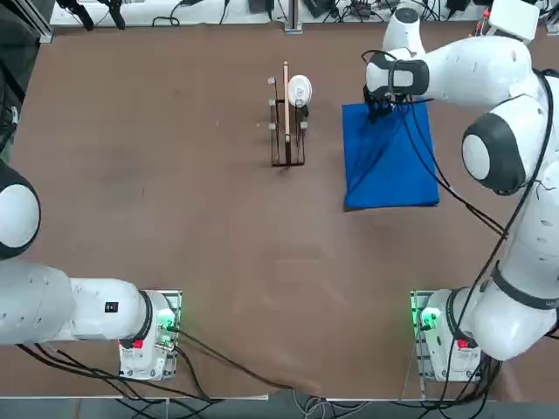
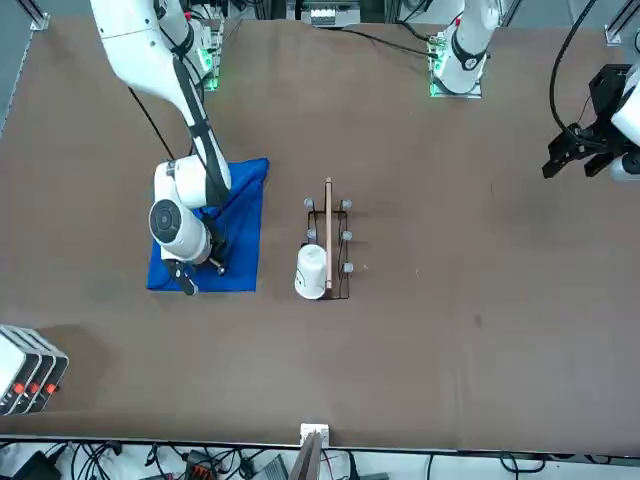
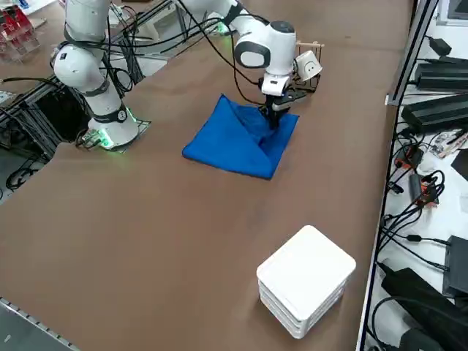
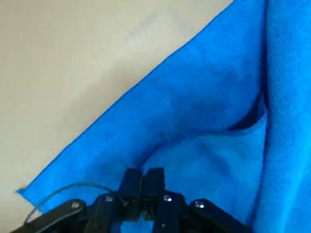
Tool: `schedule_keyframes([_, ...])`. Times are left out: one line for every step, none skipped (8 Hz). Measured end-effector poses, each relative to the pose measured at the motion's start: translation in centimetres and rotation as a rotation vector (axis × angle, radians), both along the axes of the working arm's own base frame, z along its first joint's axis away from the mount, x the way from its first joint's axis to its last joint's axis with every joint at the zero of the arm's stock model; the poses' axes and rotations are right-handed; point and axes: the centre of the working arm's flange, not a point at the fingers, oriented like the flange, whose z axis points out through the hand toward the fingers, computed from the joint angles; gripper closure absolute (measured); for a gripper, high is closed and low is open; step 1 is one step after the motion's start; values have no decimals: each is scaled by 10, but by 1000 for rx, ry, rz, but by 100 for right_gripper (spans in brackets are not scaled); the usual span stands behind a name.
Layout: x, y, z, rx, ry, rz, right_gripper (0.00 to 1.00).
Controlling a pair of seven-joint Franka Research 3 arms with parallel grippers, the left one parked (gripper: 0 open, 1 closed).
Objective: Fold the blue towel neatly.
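The blue towel [image 1: 393, 166] lies on the brown table in the right half of the top view, a crease running diagonally across it. My right gripper [image 1: 377, 113] is down at the towel's far left corner. In the right wrist view the fingers [image 4: 142, 177] are pressed together with a raised fold of the towel [image 4: 204, 121] pinched between them. The front view shows the gripper [image 2: 187, 283] at the towel's [image 2: 240, 225] near left corner. From the right side the gripper [image 3: 274, 121] touches the towel [image 3: 234, 139] at its far edge.
A small wooden rack [image 1: 286, 118] with a white cup [image 1: 299, 89] on it stands just left of the towel. A stack of white boxes [image 3: 306, 289] sits near the table's right edge, well away from the towel.
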Motion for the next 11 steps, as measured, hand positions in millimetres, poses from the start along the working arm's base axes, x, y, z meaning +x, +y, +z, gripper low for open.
schedule_keyframes([1,7,9,8,-15,15,97])
schedule_keyframes([4,15,20,17,-35,30,97])
schedule_keyframes([6,22,27,23,-50,45,97])
schedule_keyframes([6,28,30,27,-57,65,97])
schedule_keyframes([6,35,32,30,-61,82,97])
schedule_keyframes([6,39,35,32,-66,95,97])
schedule_keyframes([7,42,37,34,-72,102,97])
schedule_keyframes([10,46,38,36,-79,109,97])
schedule_keyframes([13,51,37,37,-85,116,97])
schedule_keyframes([15,58,35,37,-90,126,97])
schedule_keyframes([17,65,30,35,-91,135,97])
